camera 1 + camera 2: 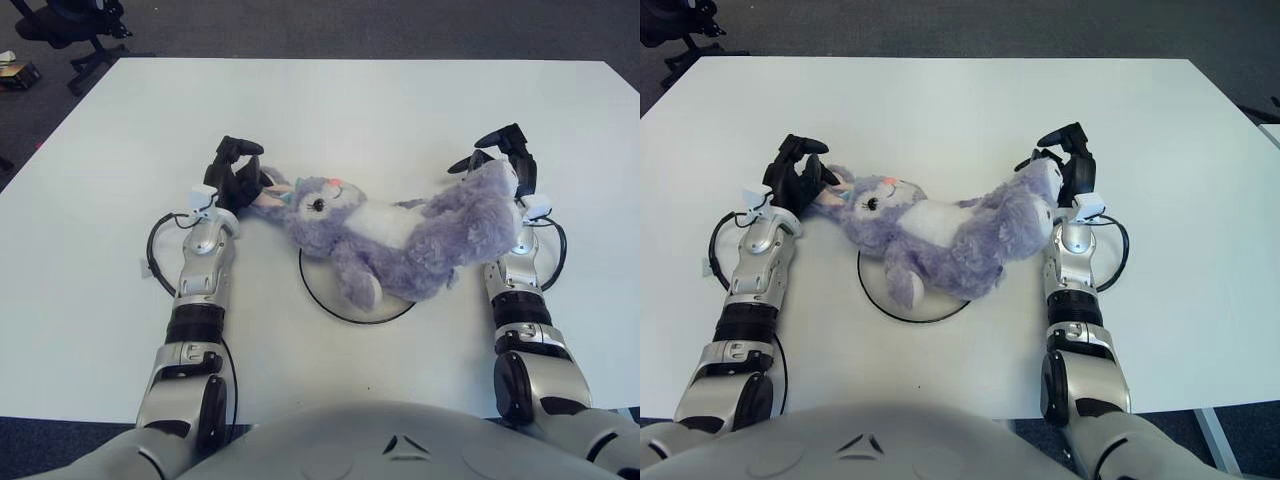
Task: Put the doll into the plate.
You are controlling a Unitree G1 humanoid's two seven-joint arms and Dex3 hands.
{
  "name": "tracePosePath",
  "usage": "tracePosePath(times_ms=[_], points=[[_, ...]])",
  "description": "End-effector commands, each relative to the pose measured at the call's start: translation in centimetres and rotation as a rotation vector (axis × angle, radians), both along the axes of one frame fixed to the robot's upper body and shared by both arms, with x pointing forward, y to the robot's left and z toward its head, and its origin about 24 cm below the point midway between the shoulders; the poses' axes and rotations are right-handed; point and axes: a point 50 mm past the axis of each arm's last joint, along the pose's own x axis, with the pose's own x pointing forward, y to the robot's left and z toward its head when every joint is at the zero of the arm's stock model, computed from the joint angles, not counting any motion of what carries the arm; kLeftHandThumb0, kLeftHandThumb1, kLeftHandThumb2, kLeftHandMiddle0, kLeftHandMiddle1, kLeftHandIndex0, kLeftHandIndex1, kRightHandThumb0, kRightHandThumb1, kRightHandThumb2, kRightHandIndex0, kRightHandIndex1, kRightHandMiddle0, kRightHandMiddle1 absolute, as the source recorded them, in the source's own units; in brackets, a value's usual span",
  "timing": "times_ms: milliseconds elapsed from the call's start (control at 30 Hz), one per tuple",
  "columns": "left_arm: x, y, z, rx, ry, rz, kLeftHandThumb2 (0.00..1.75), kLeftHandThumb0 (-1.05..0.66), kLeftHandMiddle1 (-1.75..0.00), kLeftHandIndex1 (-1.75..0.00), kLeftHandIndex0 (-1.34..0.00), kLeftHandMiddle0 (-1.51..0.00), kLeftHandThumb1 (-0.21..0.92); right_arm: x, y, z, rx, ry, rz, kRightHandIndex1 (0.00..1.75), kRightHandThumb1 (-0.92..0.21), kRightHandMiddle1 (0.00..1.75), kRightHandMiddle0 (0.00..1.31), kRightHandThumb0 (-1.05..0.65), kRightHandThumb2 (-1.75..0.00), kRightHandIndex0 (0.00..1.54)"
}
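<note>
A purple plush bunny doll [390,235] lies across a flat white plate with a dark rim [318,298] at the table's middle. Its head points left and its legs point right, past the plate. My left hand [240,178] is at the doll's ears, its fingers curled on the pink-lined ear [268,196]. My right hand [497,152] is at the doll's feet, its fingers curled above and behind the raised foot [490,185], touching it. The scene shows the same in the right eye view, with the doll [950,235] over the plate [877,300].
The white table [350,100] stretches far behind the doll. An office chair base [75,40] stands on the dark floor beyond the far left corner. Cables loop beside both wrists.
</note>
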Motion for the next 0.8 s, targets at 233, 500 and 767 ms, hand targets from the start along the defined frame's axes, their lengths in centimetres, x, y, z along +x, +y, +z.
tracePosePath(times_ms=[233, 500, 767], points=[[-0.92, -0.09, -0.62, 0.011, 0.028, 0.007, 0.66, -0.36, -1.75, -1.75, -0.27, -0.84, 0.81, -1.24, 0.17, -1.52, 0.013, 0.055, -0.010, 1.75, -0.66, 1.75, 0.36, -0.38, -0.87, 1.00], [-1.09, -0.11, -0.37, 0.009, 0.009, 0.013, 0.66, -0.36, -1.75, -1.75, -0.27, -0.84, 0.81, -1.47, 0.18, -1.24, -0.002, 0.046, -0.006, 1.75, -0.66, 1.75, 0.36, -0.38, -0.86, 1.00], [-1.16, -0.24, -0.26, 0.006, 0.000, 0.019, 0.66, -0.36, -1.75, -1.75, -0.27, -0.83, 0.81, -1.53, 0.18, -1.16, -0.012, 0.045, -0.007, 1.75, -0.66, 1.75, 0.36, -0.38, -0.86, 1.00]])
